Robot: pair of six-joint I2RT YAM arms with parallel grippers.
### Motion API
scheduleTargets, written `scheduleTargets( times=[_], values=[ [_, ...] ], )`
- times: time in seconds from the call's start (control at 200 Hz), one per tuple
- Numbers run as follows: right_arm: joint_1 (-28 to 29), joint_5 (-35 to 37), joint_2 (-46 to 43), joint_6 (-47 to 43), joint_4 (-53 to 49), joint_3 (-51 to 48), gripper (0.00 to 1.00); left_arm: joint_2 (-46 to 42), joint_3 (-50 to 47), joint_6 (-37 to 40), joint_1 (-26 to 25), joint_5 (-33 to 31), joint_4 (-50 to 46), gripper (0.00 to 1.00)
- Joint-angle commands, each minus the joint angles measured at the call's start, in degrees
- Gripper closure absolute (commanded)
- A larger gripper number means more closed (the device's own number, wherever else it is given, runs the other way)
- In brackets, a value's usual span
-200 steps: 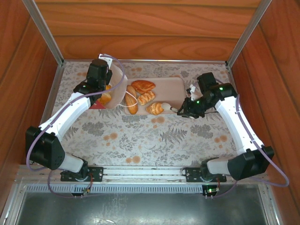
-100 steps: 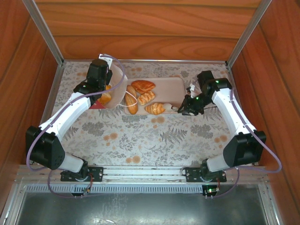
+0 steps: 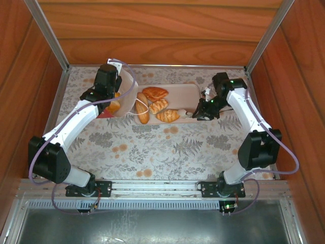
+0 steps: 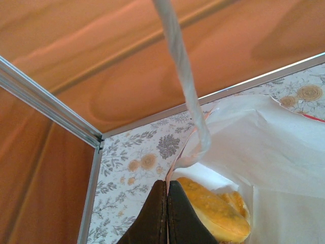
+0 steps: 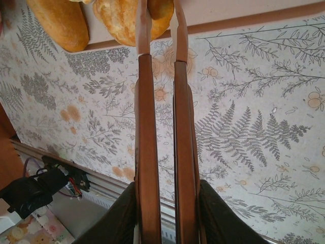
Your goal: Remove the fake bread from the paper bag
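Left gripper [image 4: 167, 189]: fingers pressed together, pinching rim of paper bag [image 4: 264, 147] at far left of table; fake bread [image 4: 216, 211] inside bag. Right gripper [image 5: 158, 20]: fingers nearly closed, tips over pink tray [image 3: 189, 92] edge, at four pastries [image 3: 155, 105]; hold unclear.

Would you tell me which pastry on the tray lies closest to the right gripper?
The pastry at the near edge of the tray, rightmost of the four, just before the right gripper.

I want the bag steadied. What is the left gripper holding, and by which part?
The left gripper pinches the paper bag by its open rim, beside the string handle.
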Motion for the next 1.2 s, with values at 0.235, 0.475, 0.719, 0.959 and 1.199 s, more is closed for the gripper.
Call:
scheduleTargets(
  times=[0.235, 0.475, 0.719, 0.959, 1.199],
  values=[
    [-0.65, 1.44, 2.14, 0.1, 1.78, 1.77, 0.6, 0.1, 0.3, 0.1, -0.33, -0.22, 1.43, 1.0],
    [-0.79, 3.84, 2.12, 0.55, 1.92, 1.77, 0.58, -0.72, 0.18, 0.19, -0.39, -0.14, 1.59, 1.0],
    [-0.85, 2.1, 1.84, 1.0, 2.72, 1.51, 0.59, -0.72, 0.34, -0.16, -0.48, 0.62, 1.25, 1.0],
    [-0.84, 2.14, -1.72, 2.55, 2.11, 3.12, 0.63, -1.08, 0.18, 0.1, -0.4, 1.39, 0.78, 1.0],
    [0.17, 0.55, -8.97, 6.62, 2.94, 5.22, 0.65, -1.28, -0.01, 0.04, -0.42, 2.21, 0.54, 1.0]
  ],
)
